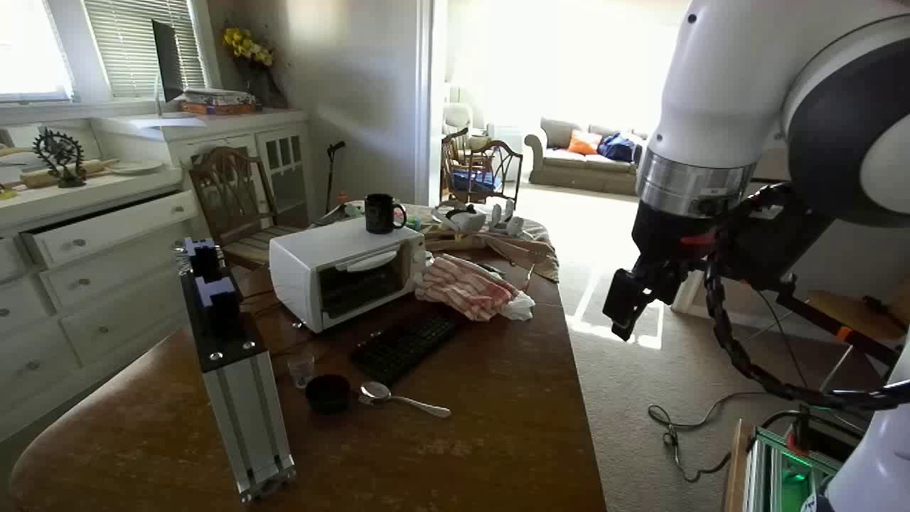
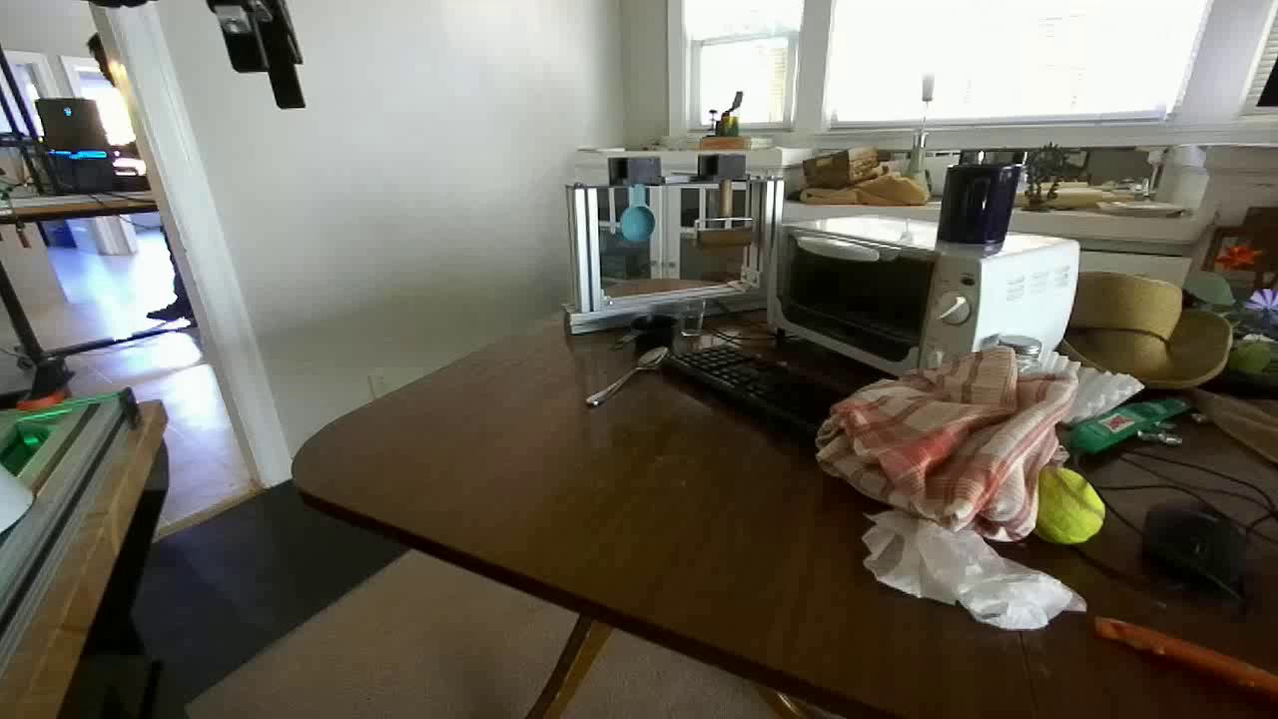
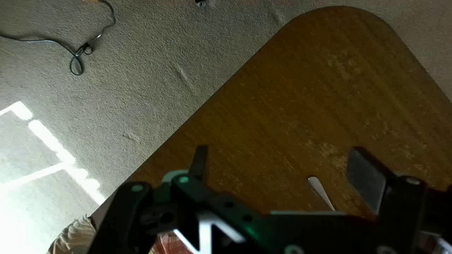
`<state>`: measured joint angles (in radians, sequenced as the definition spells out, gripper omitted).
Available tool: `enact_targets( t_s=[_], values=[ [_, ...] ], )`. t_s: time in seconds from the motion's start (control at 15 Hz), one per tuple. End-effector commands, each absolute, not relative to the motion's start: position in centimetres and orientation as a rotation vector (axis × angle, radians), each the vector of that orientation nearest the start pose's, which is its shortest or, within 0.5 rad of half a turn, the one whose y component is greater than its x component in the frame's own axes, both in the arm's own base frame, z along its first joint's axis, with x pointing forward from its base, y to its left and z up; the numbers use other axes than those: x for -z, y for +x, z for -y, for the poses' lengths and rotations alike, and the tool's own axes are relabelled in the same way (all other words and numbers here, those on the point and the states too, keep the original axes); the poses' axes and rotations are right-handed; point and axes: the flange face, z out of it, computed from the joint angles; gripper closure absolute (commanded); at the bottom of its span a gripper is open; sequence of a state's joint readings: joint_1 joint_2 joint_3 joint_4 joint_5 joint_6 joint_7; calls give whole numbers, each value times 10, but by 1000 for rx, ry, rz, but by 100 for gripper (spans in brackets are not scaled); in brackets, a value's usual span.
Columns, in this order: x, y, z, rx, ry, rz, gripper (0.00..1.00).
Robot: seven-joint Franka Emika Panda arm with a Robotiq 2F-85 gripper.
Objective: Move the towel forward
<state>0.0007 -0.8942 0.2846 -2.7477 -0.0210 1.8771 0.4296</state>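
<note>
The towel point(image 1: 466, 286) is a rumpled red-and-white striped cloth on the wooden table, beside the front corner of the white toaster oven point(image 1: 341, 245). In an exterior view the towel point(image 2: 944, 434) lies heaped between the keyboard and a yellow-green ball. In the wrist view only a small red part of the towel point(image 3: 172, 244) shows at the bottom edge, mostly hidden by the gripper. My gripper point(image 3: 282, 169) is open, its fingers wide apart with nothing between them. In an exterior view the gripper point(image 1: 625, 304) hangs off the table's side, well apart from the towel.
Near the towel are a black keyboard point(image 2: 749, 384), crumpled white plastic point(image 2: 968, 574), the ball point(image 2: 1068, 506) and an orange object point(image 2: 1188, 654). A dark mug point(image 1: 384, 213) stands on the oven. A spoon point(image 1: 405, 400), black bowl point(image 1: 328, 393) and metal frame point(image 1: 242, 398) are also on the table.
</note>
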Motion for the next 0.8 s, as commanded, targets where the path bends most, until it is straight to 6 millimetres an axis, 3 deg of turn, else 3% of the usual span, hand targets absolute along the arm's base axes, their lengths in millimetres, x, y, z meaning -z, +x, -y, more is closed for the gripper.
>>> enact_targets(
  t_s=[0.0,0.33,0.47,0.73],
  values=[
    [-454,281,-77,126,-3344,-405,0],
    [-454,281,-77,126,-3344,-405,0],
    [-450,290,-78,160,-3339,-415,0],
    [-428,329,-81,335,-3298,-434,0]
  ],
)
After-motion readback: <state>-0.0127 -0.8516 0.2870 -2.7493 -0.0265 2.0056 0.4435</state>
